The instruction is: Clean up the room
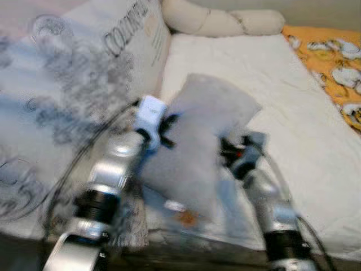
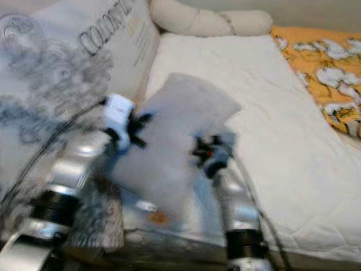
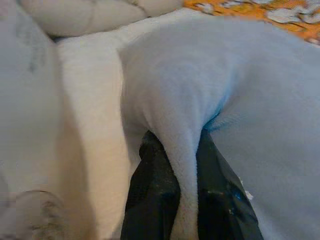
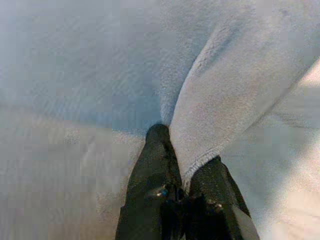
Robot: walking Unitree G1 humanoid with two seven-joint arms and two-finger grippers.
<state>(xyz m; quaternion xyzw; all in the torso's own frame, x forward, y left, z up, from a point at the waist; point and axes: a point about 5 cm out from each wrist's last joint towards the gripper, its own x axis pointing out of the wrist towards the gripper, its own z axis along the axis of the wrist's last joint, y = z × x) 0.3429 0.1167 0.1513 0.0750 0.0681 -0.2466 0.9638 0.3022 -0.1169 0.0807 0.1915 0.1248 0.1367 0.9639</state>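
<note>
Fleecy pale-grey cushion [image 1: 197,141] hangs in the air over the bed [image 1: 271,113], pinched from both sides, and the head views blur it badly. Up close, the left wrist view gives the sharp detail: the left end effector [image 3: 186,200] has its two black fingers [image 3: 152,195] clamped on a raised fold of the cushion. The right wrist view shows the same on the other side, with the right end effector [image 4: 182,172] nipping an edge of the cushion between its fingers [image 4: 152,175]. From the head, both silver arms reach forward over the near edge of the mattress, the cushion held between them. Around it: a white quilted cover on the bed, a big printed pillow [image 1: 84,73] standing just to the left, a long cream bolster [image 1: 225,22] across the far end, and an orange patterned sheet [image 1: 333,62] at the far right
</note>
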